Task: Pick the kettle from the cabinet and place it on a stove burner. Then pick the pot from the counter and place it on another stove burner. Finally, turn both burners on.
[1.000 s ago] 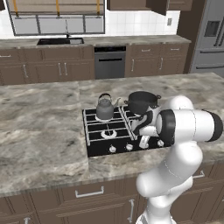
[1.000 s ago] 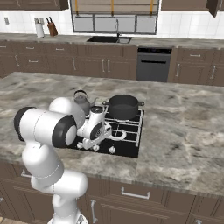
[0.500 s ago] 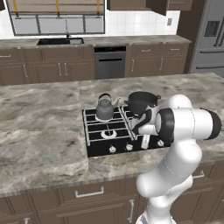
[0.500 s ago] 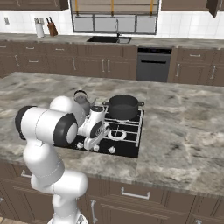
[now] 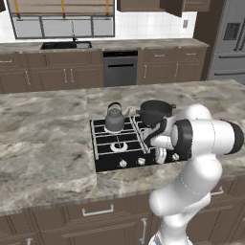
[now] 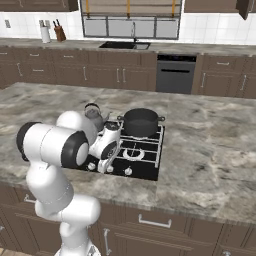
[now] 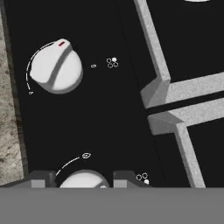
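The grey kettle [image 5: 115, 119] stands on the rear left stove burner and the wide black pot [image 5: 154, 111] on the rear right one. From the right base the pot [image 6: 140, 121] shows whole, while the kettle [image 6: 92, 111] is half hidden behind my arm. My gripper [image 5: 160, 155] [image 6: 107, 163] reaches down to the knob row at the cooktop's front edge. In the hand view my gripper [image 7: 83, 179] has its fingertips [image 7: 38, 178] open on both sides of a white knob [image 7: 83, 176]. A second knob [image 7: 56, 66] with a red mark lies further off.
The black cooktop [image 5: 103, 162] sits in a marbled island counter [image 5: 43, 143]. Its front burners [image 5: 117, 146] are bare under grey grates [image 7: 164, 83]. More knobs [image 5: 123, 163] line the front. Behind stand base cabinets, a sink [image 5: 64, 45] and a fridge [image 5: 229, 43].
The hand stays low at the knob row, shifted only slightly. Kettle and pot have not moved.
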Controlling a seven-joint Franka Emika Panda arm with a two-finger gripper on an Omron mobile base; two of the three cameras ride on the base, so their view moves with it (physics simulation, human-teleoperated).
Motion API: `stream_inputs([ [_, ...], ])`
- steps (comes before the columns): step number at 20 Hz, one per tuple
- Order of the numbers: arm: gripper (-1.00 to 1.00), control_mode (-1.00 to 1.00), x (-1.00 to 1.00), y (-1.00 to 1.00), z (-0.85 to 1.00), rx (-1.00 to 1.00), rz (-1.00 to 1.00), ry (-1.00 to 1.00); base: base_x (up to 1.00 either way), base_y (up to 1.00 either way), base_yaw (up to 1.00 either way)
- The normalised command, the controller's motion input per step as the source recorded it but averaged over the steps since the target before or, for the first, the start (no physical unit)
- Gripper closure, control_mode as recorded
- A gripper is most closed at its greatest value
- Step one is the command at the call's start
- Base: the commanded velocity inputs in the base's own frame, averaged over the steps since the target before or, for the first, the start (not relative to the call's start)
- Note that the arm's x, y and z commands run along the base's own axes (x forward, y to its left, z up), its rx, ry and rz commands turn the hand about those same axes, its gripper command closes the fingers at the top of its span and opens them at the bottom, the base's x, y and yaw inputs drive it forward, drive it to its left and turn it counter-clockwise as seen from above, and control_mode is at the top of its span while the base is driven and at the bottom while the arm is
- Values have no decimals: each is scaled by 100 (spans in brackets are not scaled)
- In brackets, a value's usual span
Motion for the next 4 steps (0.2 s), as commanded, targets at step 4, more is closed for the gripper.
stream_inputs([
  [4,100,-100,-10,0,-26,-2,13,-12,0,0,0],
])
